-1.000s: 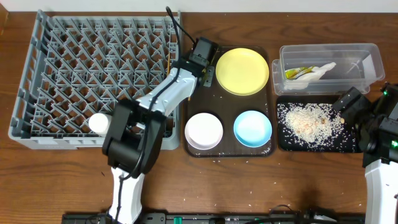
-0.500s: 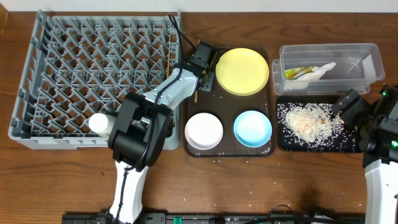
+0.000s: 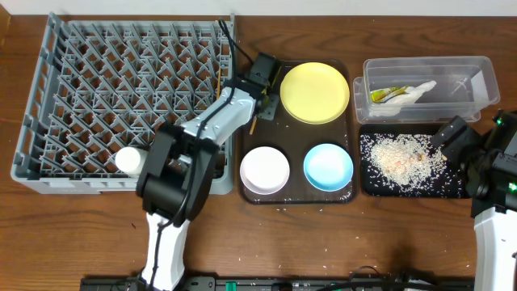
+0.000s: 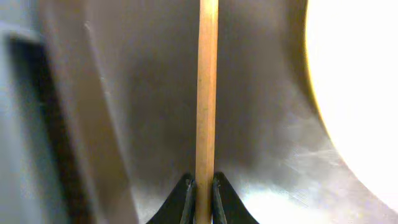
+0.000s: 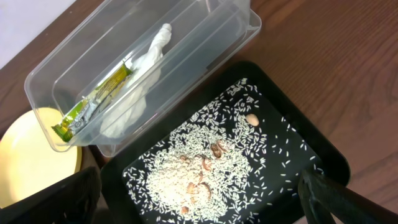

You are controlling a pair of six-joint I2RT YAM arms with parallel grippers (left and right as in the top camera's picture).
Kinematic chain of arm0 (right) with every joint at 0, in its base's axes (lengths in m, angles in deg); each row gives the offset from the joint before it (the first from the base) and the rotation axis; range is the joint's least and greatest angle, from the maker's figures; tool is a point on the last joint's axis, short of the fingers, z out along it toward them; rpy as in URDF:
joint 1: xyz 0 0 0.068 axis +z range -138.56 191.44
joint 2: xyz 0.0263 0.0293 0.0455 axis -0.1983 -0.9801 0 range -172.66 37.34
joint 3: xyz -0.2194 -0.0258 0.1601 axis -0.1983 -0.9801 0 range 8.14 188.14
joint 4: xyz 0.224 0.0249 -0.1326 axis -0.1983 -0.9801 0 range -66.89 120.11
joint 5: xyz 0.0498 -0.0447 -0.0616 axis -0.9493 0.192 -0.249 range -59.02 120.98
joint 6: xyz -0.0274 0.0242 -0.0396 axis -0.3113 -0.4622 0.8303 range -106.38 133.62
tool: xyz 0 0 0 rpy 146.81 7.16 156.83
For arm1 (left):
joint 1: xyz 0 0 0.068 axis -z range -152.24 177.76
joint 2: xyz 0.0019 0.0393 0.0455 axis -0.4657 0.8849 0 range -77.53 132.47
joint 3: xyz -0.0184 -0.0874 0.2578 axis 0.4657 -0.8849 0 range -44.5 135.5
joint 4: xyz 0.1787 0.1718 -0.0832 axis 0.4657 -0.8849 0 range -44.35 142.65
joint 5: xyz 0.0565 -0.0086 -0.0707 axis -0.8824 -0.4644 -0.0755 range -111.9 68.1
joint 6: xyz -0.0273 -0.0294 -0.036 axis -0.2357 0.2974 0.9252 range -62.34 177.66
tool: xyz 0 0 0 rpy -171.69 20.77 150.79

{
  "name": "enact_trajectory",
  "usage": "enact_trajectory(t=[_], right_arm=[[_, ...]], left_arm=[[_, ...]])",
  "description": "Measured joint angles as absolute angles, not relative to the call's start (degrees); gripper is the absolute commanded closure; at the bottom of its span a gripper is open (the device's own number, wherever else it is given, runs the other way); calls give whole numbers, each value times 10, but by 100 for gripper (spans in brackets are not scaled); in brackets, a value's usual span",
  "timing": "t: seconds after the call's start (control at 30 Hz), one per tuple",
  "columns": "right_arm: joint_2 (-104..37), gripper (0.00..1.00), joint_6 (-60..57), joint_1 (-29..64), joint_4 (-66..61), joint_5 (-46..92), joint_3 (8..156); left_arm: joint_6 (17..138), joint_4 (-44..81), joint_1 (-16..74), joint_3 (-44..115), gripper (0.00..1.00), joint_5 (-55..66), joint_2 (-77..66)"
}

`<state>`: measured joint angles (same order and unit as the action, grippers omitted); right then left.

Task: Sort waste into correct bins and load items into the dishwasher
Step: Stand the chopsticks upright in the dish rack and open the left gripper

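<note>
Overhead, the grey dish rack (image 3: pixel 121 97) is seen at the table's left. The chopstick (image 4: pixel 205 93) is clamped in the left claw (image 4: pixel 203 186) beside the yellow plate (image 3: pixel 315 91). It is best lifted level and carried clear of the rack wall. The right claw (image 5: pixel 199 196) is spread apart over the black tray (image 5: pixel 298 149). The wrapper (image 5: pixel 93 102) print cannot be read.

left arm (image 3: pixel 212 123): white links, black joints, black cable; left gripper (image 4: pixel 204 185) black-fingered; right arm (image 3: pixel 487 234) alike.
</note>
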<state>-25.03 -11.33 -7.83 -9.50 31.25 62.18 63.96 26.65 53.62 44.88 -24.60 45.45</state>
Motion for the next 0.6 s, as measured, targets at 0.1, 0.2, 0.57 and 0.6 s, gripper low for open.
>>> enact_trajectory(t=[0.1, 0.2, 0.57, 0.6], right_arm=[[-250, 1, -113, -78, -95, 312, 622], [-250, 1, -113, -78, -95, 313, 622], [-250, 1, -113, -78, -95, 313, 622], [-250, 1, -113, -78, -95, 313, 622]], left_arm=[[640, 244, 536, 448, 90, -241, 363], [640, 195, 527, 449, 89, -239, 241], [682, 88, 432, 435, 90, -248, 219], [684, 87, 430, 431, 90, -246, 236]])
